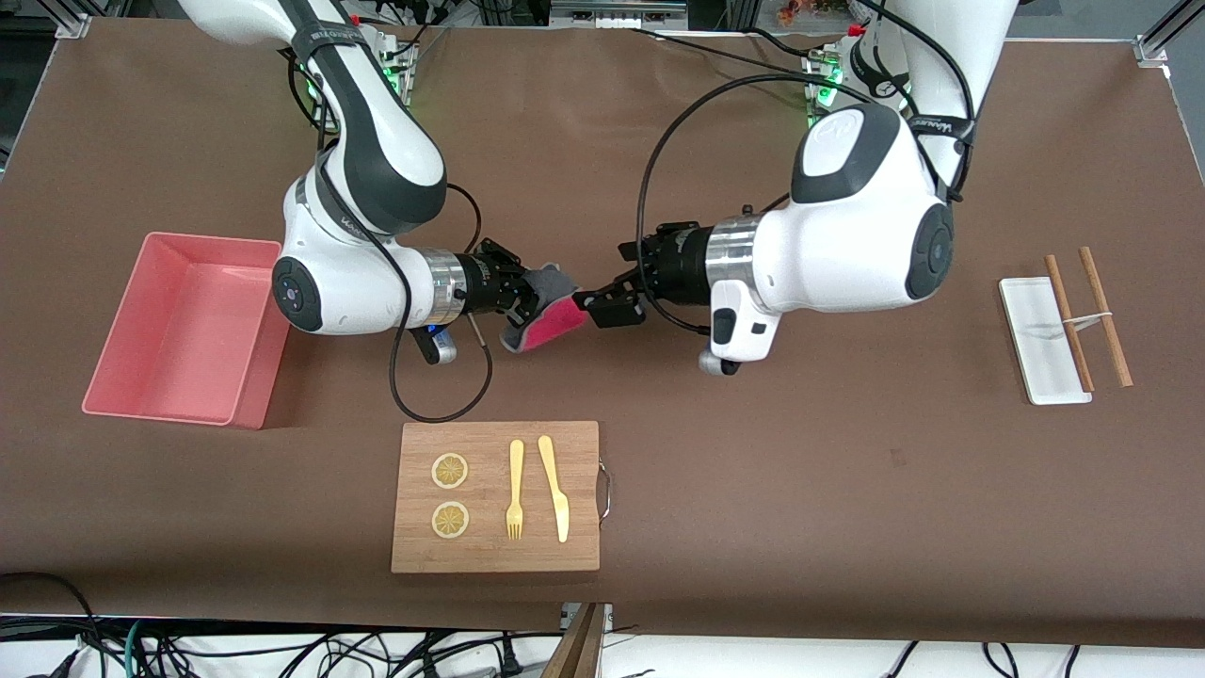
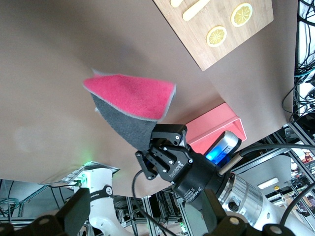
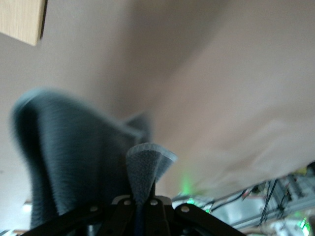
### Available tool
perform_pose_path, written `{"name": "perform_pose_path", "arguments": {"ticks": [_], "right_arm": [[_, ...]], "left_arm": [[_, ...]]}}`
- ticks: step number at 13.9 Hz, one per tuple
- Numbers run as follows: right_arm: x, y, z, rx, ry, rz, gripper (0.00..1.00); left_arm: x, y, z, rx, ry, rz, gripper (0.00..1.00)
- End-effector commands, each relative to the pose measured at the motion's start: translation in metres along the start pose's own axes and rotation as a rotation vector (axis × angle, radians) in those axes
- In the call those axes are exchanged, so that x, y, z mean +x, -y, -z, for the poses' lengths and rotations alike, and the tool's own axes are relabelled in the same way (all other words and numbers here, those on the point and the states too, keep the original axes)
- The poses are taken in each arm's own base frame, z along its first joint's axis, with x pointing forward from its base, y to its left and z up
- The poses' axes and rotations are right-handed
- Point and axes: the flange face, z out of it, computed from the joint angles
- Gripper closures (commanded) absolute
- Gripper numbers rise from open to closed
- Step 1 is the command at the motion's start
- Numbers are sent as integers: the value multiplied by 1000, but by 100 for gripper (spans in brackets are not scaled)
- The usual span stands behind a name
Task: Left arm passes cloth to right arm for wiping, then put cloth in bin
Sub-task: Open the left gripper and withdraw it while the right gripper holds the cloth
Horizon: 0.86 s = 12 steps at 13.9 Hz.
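Note:
The cloth [image 1: 554, 322], pink on one face and grey on the other, hangs in the air over the brown table cover. My right gripper [image 1: 525, 292] is shut on its grey edge; the right wrist view shows a grey fold [image 3: 64, 152] pinched at that gripper [image 3: 142, 199]. My left gripper [image 1: 604, 306] is open beside the cloth's pink end, apart from it. In the left wrist view the cloth [image 2: 130, 96] hangs from the right gripper [image 2: 165, 147], and the left gripper [image 2: 146, 199] stands wide and empty. The pink bin [image 1: 212, 242] sits at the right arm's end of the table [image 2: 216, 123].
A wooden board [image 1: 584, 443] with two lemon slices [image 1: 449, 471], a yellow fork [image 1: 515, 490] and a knife [image 1: 555, 488] lies nearer the front camera than the grippers. A white tray [image 1: 1031, 330] and chopsticks [image 1: 1106, 315] lie at the left arm's end.

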Motion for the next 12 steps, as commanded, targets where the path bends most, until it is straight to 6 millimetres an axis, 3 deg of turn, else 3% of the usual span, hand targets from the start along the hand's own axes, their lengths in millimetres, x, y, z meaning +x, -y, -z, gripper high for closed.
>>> {"name": "perform_pose_path", "arguments": {"ticks": [1,4,7,9,12], "right_arm": [[11,0,-18,-70,-81,78,100],[15,-2,-50,-182,-188,175,100],[26,-4,-73,-253,-245,235,100],[36,-4,-87,-294,-272,255,100],[49,-5,-108,-350,-333,283,100]], "left_arm": [[-1,2,11,22,-6,-32,0],[28,24,35,146,-18,-114,0],[50,48,58,296,-156,-166,0],[71,63,76,312,-183,-130,0],[84,88,106,348,-205,-170,0]]}}
